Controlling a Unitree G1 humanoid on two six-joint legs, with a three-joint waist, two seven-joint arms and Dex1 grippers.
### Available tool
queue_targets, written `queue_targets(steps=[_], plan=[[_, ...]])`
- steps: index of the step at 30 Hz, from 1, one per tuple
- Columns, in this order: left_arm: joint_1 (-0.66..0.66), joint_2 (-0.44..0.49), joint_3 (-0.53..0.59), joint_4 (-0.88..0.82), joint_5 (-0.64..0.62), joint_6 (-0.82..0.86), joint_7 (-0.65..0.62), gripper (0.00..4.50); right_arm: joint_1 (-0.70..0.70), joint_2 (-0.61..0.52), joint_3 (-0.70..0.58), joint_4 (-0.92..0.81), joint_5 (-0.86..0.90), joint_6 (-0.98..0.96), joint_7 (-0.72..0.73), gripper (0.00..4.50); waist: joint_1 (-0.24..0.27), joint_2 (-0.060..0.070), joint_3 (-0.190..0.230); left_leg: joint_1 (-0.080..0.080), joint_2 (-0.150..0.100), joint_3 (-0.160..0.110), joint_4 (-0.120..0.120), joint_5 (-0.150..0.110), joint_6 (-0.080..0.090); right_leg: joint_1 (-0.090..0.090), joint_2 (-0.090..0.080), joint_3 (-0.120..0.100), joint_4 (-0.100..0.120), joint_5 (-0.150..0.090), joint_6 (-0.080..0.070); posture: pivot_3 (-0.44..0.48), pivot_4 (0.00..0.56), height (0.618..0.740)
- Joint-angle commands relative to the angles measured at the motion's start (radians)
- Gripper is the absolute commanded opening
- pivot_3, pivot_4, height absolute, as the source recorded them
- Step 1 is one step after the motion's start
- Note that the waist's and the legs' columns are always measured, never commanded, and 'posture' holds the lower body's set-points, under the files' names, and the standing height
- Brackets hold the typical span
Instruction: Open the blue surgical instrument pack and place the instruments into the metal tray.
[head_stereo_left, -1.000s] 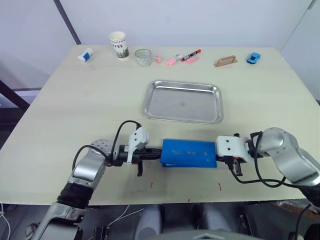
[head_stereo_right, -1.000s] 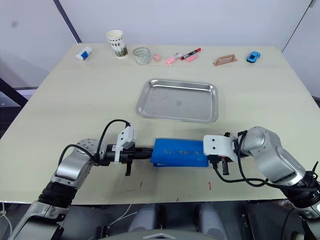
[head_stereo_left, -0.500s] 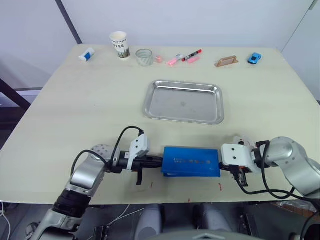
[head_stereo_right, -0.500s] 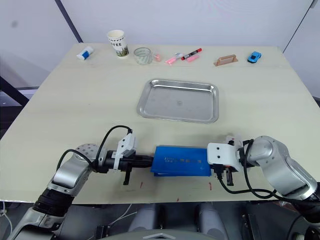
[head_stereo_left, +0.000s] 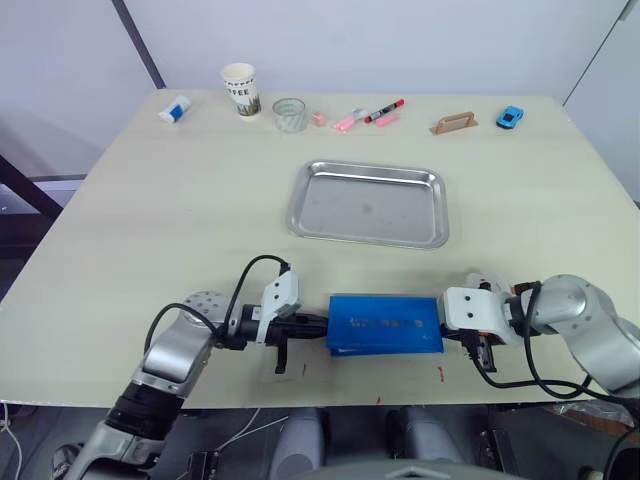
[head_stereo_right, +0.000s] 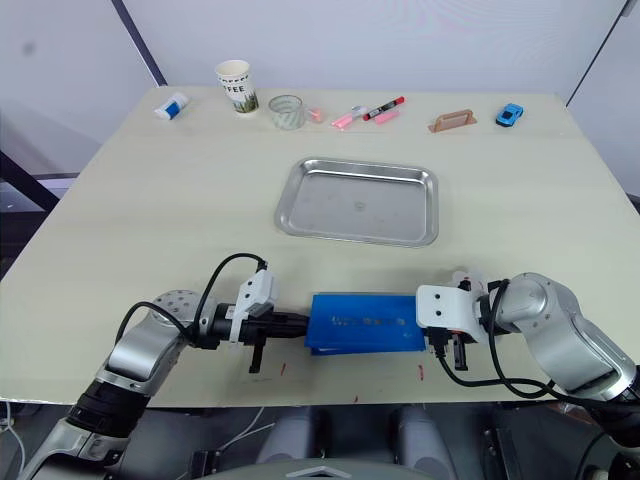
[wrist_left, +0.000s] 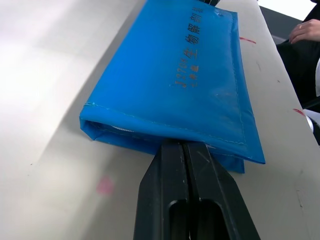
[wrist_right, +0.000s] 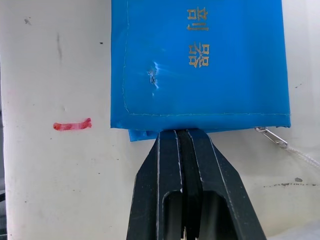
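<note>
Opening step: blue surgical instrument pack lies closed near table's front edge, metal tray beyond, left gripper & right gripper each pressed against 1 end; next, peel flap up.

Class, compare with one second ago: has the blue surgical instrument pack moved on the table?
Yes. The blue surgical instrument pack now lies farther from the metal tray, nearer the table's near edge, between both grippers.

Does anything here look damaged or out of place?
The blue surgical instrument pack has a small scuff or nick in its fabric near the corner by the right claw. Red marks dot the table. Otherwise nothing stands out.
</note>
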Motion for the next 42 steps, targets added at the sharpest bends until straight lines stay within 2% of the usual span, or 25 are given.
queue_targets(steps=[1, 5, 6, 7, 8, 12, 14, 15, 17, 18, 21, 23, 25, 27, 30, 33, 39, 42], plan=[[0.001, -0.025, -0.023, 0.015, 0.020, -0.056, 0.021, 0.04, -0.014, -0.013, -0.001, -0.028, 0.013, -0.004, 0.001, 0.00, 0.001, 0.000, 0.000, 0.000, 0.000, 0.000, 0.000, 0.000, 0.000, 0.000, 0.000, 0.000, 0.000, 0.000, 0.000, 0.000, 0.150, 0.740], [0.013, -0.036, 0.017, 0.026, -0.028, -0.042, 0.020, 0.04, -0.018, 0.005, -0.018, -0.014, 0.044, 0.014, -0.006, 0.00, 0.001, 0.000, 0.000, 0.000, 0.000, 0.000, 0.000, 0.000, 0.000, 0.000, 0.000, 0.000, 0.000, 0.000, 0.000, 0.000, 0.150, 0.740], [0.021, -0.029, 0.033, 0.030, -0.039, -0.050, 0.012, 0.00, -0.018, 0.004, -0.030, -0.013, 0.055, 0.018, -0.004, 0.64, 0.000, 0.000, 0.000, 0.000, 0.000, 0.000, 0.000, 0.000, 0.000, 0.000, 0.000, 0.000, 0.000, 0.000, 0.000, 0.000, 0.150, 0.740], [0.030, -0.022, 0.051, 0.034, -0.051, -0.055, 0.005, 0.55, -0.015, 0.001, -0.045, -0.013, 0.067, 0.017, -0.003, 1.00, -0.002, 0.000, 0.000, 0.000, 0.000, 0.000, 0.000, 0.000, 0.000, 0.000, 0.000, 0.000, 0.000, 0.000, 0.000, 0.000, 0.150, 0.740], [0.039, -0.013, 0.067, 0.038, -0.057, -0.065, 0.003, 0.82, -0.009, -0.004, -0.066, -0.015, 0.078, 0.012, -0.004, 1.41, -0.002, 0.000, 0.000, 0.000, 0.000, 0.000, 0.000, 0.000, 0.000, 0.000, 0.000, 0.000, 0.000, 0.000, 0.000, 0.000, 0.150, 0.740], [0.086, 0.057, 0.150, 0.059, -0.101, -0.082, -0.044, 2.52, 0.061, -0.070, -0.201, -0.067, 0.162, 0.008, 0.026, 3.32, -0.003, 0.000, 0.000, 0.000, 0.000, -0.001, 0.000, 0.000, 0.000, 0.000, 0.000, 0.000, 0.000, 0.000, 0.000, 0.000, 0.150, 0.740], [0.101, 0.090, 0.187, 0.072, -0.125, -0.072, -0.060, 3.12, 0.116, -0.090, -0.278, -0.099, 0.217, 0.022, 0.033, 3.97, -0.002, 0.000, 0.000, 0.000, 0.000, -0.001, 0.000, 0.000, 0.000, 0.000, 0.000, 0.000, 0.000, 0.000, 0.000, 0.000, 0.150, 0.740], [0.109, 0.106, 0.203, 0.080, -0.138, -0.071, -0.075, 3.60, 0.144, -0.099, -0.311, -0.112, 0.233, 0.016, 0.037, 4.48, -0.003, 0.000, 0.000, 0.000, 0.000, -0.001, 0.000, 0.000, 0.000, 0.000, 0.000, -0.001, 0.000, 0.000, 0.000, 0.000, 0.150, 0.740], [0.123, 0.126, 0.243, 0.093, -0.174, -0.059, -0.100, 4.34, 0.206, -0.102, -0.388, -0.131, 0.274, 0.001, 0.036, 4.50, -0.002, 0.000, 0.000, 0.001, 0.001, -0.001, -0.001, 0.000, 0.000, 0.000, 0.000, -0.001, 0.000, 0.000, 0.000, 0.000, 0.150, 0.740], [0.133, 0.139, 0.259, 0.098, -0.184, -0.065, -0.116, 4.44, 0.246, -0.108, -0.428, -0.126, 0.277, -0.026, 0.038, 4.50, -0.002, 0.000, 0.000, 0.001, 0.001, -0.001, -0.001, 0.000, 0.000, 0.000, 0.000, -0.001, 0.000, 0.000, 0.000, 0.000, 0.150, 0.740], [0.175, 0.158, 0.329, 0.081, -0.242, -0.063, -0.146, 4.44, 0.392, -0.062, -0.604, -0.102, 0.340, -0.148, 0.079, 4.50, -0.001, -0.001, 0.000, 0.000, 0.000, -0.001, 0.000, 0.000, 0.000, 0.000, -0.001, -0.001, -0.001, 0.000, 0.000, 0.000, 0.150, 0.740], [0.200, 0.128, 0.398, 0.062, -0.309, -0.063, -0.134, 4.44, 0.488, 0.013, -0.715, -0.109, 0.419, -0.216, 0.098, 4.50, 0.000, -0.001, 0.000, 0.000, 0.000, -0.001, 0.000, 0.000, 0.000, 0.001, 0.000, -0.001, -0.001, 0.000, 0.000, 0.000, 0.150, 0.740], [0.211, 0.108, 0.436, 0.064, -0.353, -0.103, -0.181, 4.44, 0.565, 0.049, -0.767, -0.128, 0.444, -0.272, 0.112, 4.50, 0.000, -0.002, 0.000, 0.000, 0.001, -0.002, 0.000, 0.000, 0.000, 0.002, 0.000, -0.002, -0.001, 0.000, 0.000, 0.000, 0.150, 0.740], [0.213, 0.137, 0.447, 0.074, -0.371, -0.101, -0.249, 4.44, 0.623, 0.072, -0.784, -0.167, 0.459, -0.277, 0.092, 4.50, -0.002, -0.002, 0.000, 0.000, 0.001, -0.002, -0.001, 0.000, 0.000, 0.002, 0.000, -0.002, -0.001, 0.000, 0.000, 0.000, 0.150, 0.740], [0.181, 0.182, 0.451, 0.089, -0.410, -0.071, -0.340, 4.44, 0.643, 0.113, -0.708, -0.233, 0.425, -0.288, 0.000, 4.50, -0.004, -0.002, 0.000, 0.001, 0.001, -0.002, -0.001, 0.000, 0.000, 0.002, 0.000, -0.002, 0.000, 0.000, 0.000, 0.000, 0.150, 0.740], [0.152, 0.199, 0.433, 0.085, -0.426, -0.063, -0.373, 4.44, 0.613, 0.142, -0.591, -0.238, 0.357, -0.327, -0.072, 4.50, -0.004, -0.002, 0.000, 0.002, 0.001, -0.001, -0.001, 0.000, 0.000, 0.002, 0.000, -0.001, 0.000, -0.001, 0.000, 0.000, 0.150, 0.740], [0.118, 0.196, 0.387, 0.043, -0.420, -0.064, -0.371, 4.44, 0.529, 0.182, -0.386, -0.117, 0.182, -0.515, -0.151, 4.50, -0.002, -0.003, 0.000, 0.002, 0.001, -0.001, -0.001, 0.000, 0.000, 0.001, 0.000, -0.001, 0.000, -0.001, 0.000, 0.000, 0.150, 0.740], [0.113, 0.189, 0.362, 0.024, -0.415, -0.071, -0.360, 4.44, 0.480, 0.206, -0.326, -0.052, 0.142, -0.578, -0.185, 4.50, -0.002, -0.003, 0.000, 0.001, 0.001, 0.000, 0.000, 0.000, 0.000, 0.001, 0.000, -0.001, 0.000, -0.001, 0.000, 0.000, 0.150, 0.740]])
